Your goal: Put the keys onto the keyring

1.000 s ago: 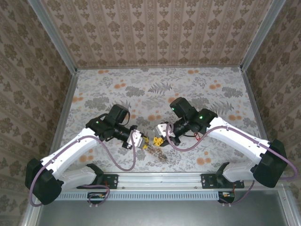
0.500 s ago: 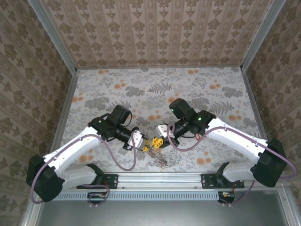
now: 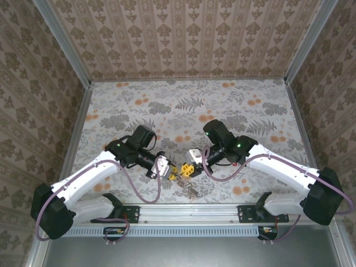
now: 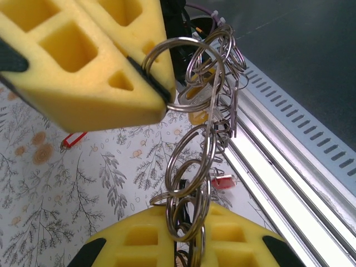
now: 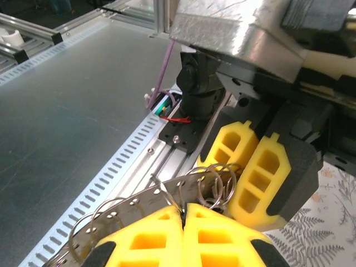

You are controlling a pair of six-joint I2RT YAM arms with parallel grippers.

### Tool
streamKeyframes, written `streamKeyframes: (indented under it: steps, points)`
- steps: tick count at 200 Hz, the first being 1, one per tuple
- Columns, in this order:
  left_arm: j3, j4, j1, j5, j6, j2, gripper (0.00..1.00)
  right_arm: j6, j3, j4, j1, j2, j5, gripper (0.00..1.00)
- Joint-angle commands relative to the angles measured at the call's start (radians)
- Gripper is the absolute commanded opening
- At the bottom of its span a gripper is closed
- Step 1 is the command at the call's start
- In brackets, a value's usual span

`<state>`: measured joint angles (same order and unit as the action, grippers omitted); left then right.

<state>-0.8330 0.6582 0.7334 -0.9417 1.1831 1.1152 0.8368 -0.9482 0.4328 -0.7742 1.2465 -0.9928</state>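
A chain of linked grey metal rings (image 4: 194, 161) stretches between my two grippers, above the table near its front edge. My left gripper (image 4: 186, 214) is shut on the lower end of the chain. My right gripper (image 4: 166, 95) is shut on the top ring, the keyring (image 4: 219, 64). In the right wrist view my right gripper (image 5: 183, 207) pinches thin wire beside a flat metal strip with holes. The left gripper (image 5: 240, 207) sits just behind the rings (image 5: 217, 183). From above, the left gripper (image 3: 171, 170) and right gripper (image 3: 188, 168) nearly touch, with metal rings below them.
One red-tagged key (image 4: 222, 182) lies on the floral table (image 3: 222, 105) beside the aluminium rail (image 3: 189, 210). Another red piece (image 4: 72, 139) lies further left. Patterned walls enclose the table on three sides.
Both grippers have drifted slightly toward the near edge, still joined at the rings. The right wrist has shifted a little right. Both grips are unchanged.
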Motion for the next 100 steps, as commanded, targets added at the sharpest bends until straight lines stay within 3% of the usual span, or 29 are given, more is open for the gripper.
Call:
streamKeyframes:
  steps: [1, 44, 100]
  points:
    - [-0.028, -0.129, -0.008, -0.024, -0.013, -0.020, 0.00, 0.077, -0.024, 0.171, -0.030, -0.003, 0.029, 0.00]
    - [-0.034, -0.104, 0.006, 0.038, 0.013, -0.011, 0.00, 0.089, -0.083, 0.268, -0.031, 0.024, 0.075, 0.00]
    - [-0.046, -0.118, 0.014, 0.025, 0.016, 0.000, 0.00, 0.078, -0.089, 0.235, -0.032, 0.049, 0.034, 0.00]
